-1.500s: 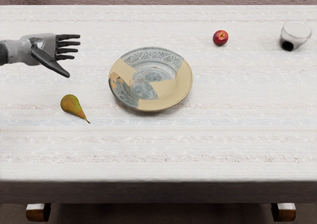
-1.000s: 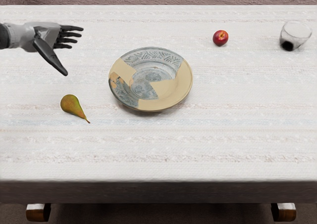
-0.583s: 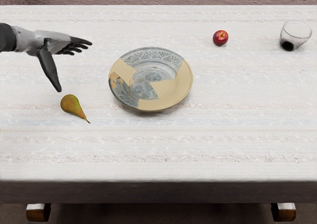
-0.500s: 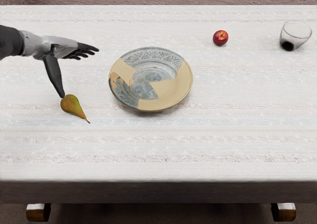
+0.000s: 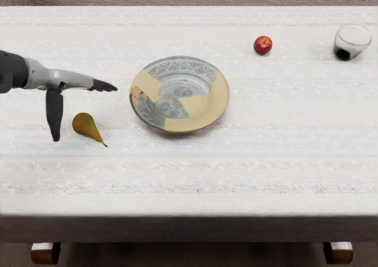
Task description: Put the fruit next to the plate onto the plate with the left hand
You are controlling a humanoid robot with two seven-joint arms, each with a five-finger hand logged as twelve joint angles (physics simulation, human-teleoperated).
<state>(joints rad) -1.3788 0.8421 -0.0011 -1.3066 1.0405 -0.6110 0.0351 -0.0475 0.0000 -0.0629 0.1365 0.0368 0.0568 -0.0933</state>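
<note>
The tabletop (image 5: 236, 160) looks like matt woven cloth, the plate (image 5: 220, 95) glossy glazed ceramic, the pear (image 5: 85, 125) smooth-skinned.

The teardrop pear (image 5: 85, 125) is olive-green with a russet blush. The round ceramic plate (image 5: 216, 99) pairs mustard-yellow panels with blue-grey patterned ones — zigzags along its far rim. The small apple (image 5: 263, 44) is deep red; the off-white woven bench (image 5: 266, 160) shows faint stripes.

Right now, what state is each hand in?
Left hand: open, holding nothing, thumb pointing down beside the pear.
Right hand: not in view.
</note>
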